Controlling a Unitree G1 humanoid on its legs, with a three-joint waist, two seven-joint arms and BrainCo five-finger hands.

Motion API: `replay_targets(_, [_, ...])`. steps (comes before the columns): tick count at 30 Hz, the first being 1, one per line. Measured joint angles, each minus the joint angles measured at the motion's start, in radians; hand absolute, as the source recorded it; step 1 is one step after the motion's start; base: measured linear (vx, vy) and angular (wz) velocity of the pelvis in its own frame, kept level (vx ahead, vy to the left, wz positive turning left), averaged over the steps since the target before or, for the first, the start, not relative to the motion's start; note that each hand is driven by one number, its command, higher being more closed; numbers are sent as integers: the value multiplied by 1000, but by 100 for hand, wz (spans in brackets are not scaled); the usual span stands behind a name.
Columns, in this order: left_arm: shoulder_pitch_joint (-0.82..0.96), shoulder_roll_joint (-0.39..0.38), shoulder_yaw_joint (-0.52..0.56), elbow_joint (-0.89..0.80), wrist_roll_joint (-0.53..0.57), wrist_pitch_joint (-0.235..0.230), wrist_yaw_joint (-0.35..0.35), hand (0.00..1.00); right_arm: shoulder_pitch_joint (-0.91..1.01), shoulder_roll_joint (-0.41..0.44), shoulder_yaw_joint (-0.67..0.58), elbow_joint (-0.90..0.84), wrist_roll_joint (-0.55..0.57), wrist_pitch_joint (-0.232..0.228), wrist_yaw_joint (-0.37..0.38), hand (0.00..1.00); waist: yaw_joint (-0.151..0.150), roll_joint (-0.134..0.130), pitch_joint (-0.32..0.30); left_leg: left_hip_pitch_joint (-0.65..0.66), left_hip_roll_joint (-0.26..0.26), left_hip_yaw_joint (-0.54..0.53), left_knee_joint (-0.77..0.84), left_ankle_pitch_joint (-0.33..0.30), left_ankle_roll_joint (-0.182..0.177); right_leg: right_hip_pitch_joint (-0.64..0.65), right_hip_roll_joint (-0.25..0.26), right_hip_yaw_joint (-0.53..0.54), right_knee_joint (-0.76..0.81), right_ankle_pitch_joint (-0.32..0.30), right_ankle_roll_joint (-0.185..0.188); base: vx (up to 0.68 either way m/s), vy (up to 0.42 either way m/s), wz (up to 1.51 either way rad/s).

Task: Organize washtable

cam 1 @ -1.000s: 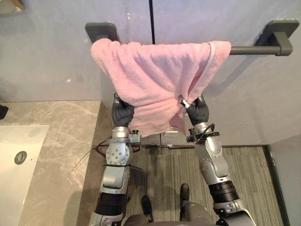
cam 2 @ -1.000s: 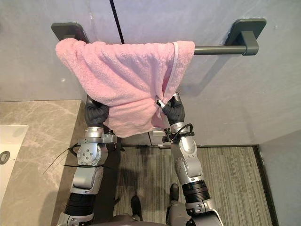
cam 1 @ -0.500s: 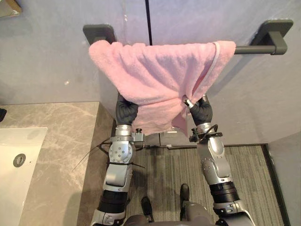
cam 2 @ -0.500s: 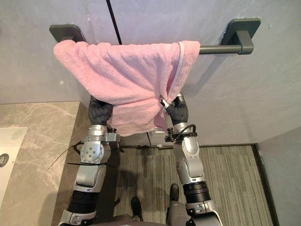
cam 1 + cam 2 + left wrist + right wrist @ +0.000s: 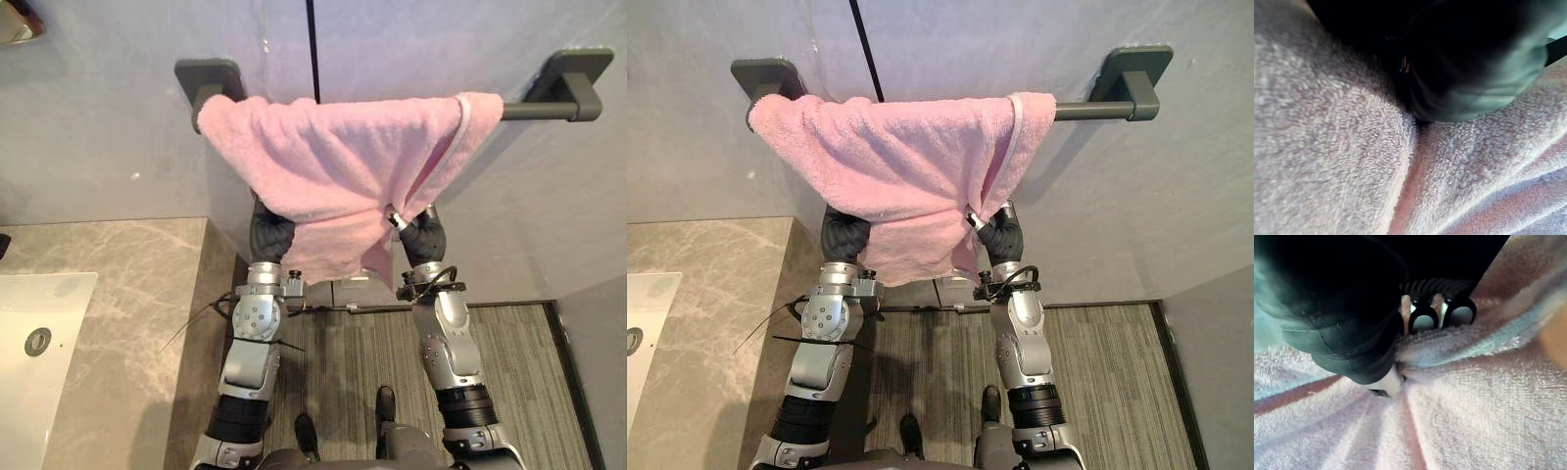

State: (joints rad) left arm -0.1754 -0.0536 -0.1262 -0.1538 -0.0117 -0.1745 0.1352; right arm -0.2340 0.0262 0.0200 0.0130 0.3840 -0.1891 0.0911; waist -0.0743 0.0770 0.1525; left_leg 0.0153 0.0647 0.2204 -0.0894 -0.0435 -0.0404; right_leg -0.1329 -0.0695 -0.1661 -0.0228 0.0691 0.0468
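Observation:
A pink towel [image 5: 343,157] hangs bunched over a dark grey wall bar [image 5: 534,110], covering the bar's left and middle stretch. My left hand [image 5: 271,235] reaches up under the towel's lower left edge, with the cloth draped over it. Its wrist view has pink terry [image 5: 1327,161] pressed against the dark cover. My right hand [image 5: 421,235] is at the towel's lower right corner. In its wrist view the dark-tipped fingers [image 5: 1422,318] curl over a gathered fold of the towel [image 5: 1464,401] and pinch it.
A grey marble counter [image 5: 127,294] with a white sink [image 5: 39,343] lies at the lower left, beside my left arm. The bar's two brackets [image 5: 578,73] stick out from the grey wall. Striped flooring [image 5: 343,362] runs below the towel.
The towel has slid right along the bar, baring the bar's left end by its bracket. Both hands have shifted right with the cloth. The camera has also moved slightly.

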Motion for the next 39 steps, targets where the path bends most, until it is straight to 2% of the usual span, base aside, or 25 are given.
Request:
replay_targets(13, [0, 1, -27, 0, -17, 0, -3, 100, 0, 4, -23, 0, -2, 0, 0, 100, -5, -1, 0, 9, 0, 1, 0, -4, 1, 7, 0, 2, -1, 0, 0, 0, 0, 0])
replay_targets(20, [-2, 3, -50, 0, -26, -8, -6, 100, 0, 4, -38, 0, -2, -1, -5, 100, -22, -1, 0, 9, 0, 2, 0, -4, 1, 8, 0, 4, -1, 0, 0, 0, 0, 0])
replay_targets(24, [-4, 4, -67, 0, -59, -8, -41, 100, 0, 4, -56, 0, -2, -1, -5, 100, -22, -1, 0, 10, 0, 3, 0, -4, 1, 8, 1, 5, -1, 0, 0, 0, 0, 0])
replay_targets(30, [-4, 4, -67, 0, -61, -8, -48, 100, 0, 4, -58, 0, -2, -1, -5, 100, -22, -1, 0, 11, 0, 4, 0, -4, 1, 8, 2, 6, -1, 0, 0, 0, 0, 0])
replay_targets(31, [-4, 4, -67, -1, -61, -8, -48, 100, 0, 4, -60, 0, -2, -1, -5, 0, -22, -1, 0, 11, 0, 4, 0, -4, 1, 8, 2, 6, -1, 0, 0, 0, 0, 0])
replay_targets(32, [-4, 4, -67, -3, -61, -8, -48, 100, 1, 4, -66, 0, -2, -1, -6, 0, -22, -1, 0, 11, 0, 4, 0, -4, 1, 8, 1, 6, -1, 0, 0, 0, 0, 0])
replay_targets(33, [-4, 4, -67, -3, -61, -8, -48, 0, 3, 4, -77, 0, -2, -1, -7, 0, -21, -1, 0, 11, 0, 4, 0, -4, 1, 8, 2, 6, -1, 0, 0, 0, 0, 0])
replay_targets(39, [1, 1, -25, -27, -59, -26, -24, 0, 14, 0, -193, 0, -1, -3, -72, 0, -21, -1, 0, 15, 1, 5, 0, -4, 1, 12, 2, 6, -1, 0, 0, 0, 0, 0])
